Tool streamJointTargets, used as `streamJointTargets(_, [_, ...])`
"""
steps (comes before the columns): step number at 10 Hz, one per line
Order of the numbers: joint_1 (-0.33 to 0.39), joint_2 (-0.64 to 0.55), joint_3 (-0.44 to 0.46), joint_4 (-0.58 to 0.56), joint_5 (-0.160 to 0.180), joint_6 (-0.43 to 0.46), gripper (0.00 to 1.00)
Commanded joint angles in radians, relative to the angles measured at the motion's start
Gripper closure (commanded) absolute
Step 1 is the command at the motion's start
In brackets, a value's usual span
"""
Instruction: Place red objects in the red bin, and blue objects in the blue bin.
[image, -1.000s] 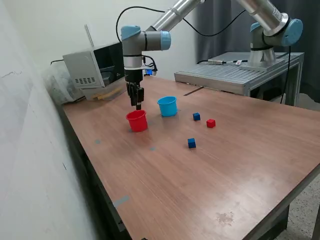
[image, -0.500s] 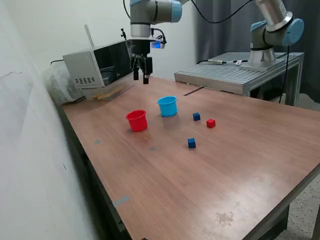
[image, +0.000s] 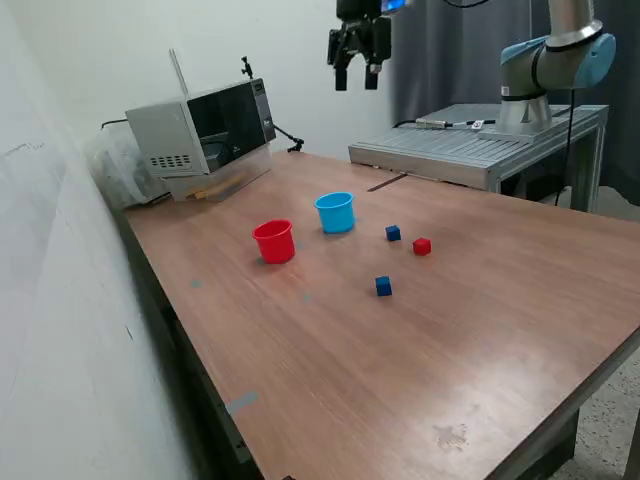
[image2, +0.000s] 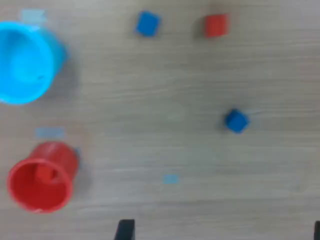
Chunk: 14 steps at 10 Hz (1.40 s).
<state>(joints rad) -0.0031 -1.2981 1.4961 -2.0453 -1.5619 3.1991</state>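
Observation:
The red cup (image: 274, 241) stands on the wooden table, and the wrist view (image2: 40, 176) shows one red cube (image2: 46, 173) inside it. The light blue cup (image: 335, 212) stands beside it on the exterior view's right and looks empty in the wrist view (image2: 22, 61). One red cube (image: 421, 246) (image2: 216, 25) and two dark blue cubes (image: 393, 233) (image: 383, 286) lie loose on the table; the blue cubes also show in the wrist view (image2: 148, 23) (image2: 236, 121). My gripper (image: 356, 82) is open and empty, high above the far side of the table.
A grey microwave-like box (image: 195, 125) stands at the table's back corner. A metal platform (image: 470, 150) with a second arm's base (image: 540, 70) is behind the table. The table's near edge (image: 480, 470) falls off at the exterior view's bottom right.
My gripper has risen from just above the red cup and moved up and towards the exterior view's right. The cups and the loose cubes have not moved.

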Motion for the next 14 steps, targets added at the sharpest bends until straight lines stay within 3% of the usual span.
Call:
streamJointTargets(1, [0.110, -0.030, 0.021, -0.006, 0.000, 0.181, 0.00])
streamJointTargets(4, [0.132, 0.105, -0.054, -0.056, -0.001, 0.321, 0.00])
streamJointTargets(9, [0.140, 0.590, -0.273, -0.082, -0.007, 0.340, 0.00])
streamJointTargets(11, [0.138, 0.666, -0.289, -0.111, -0.007, 0.340, 0.00])
streamJointTargets(14, [0.138, 0.678, -0.298, -0.113, -0.009, 0.341, 0.00])
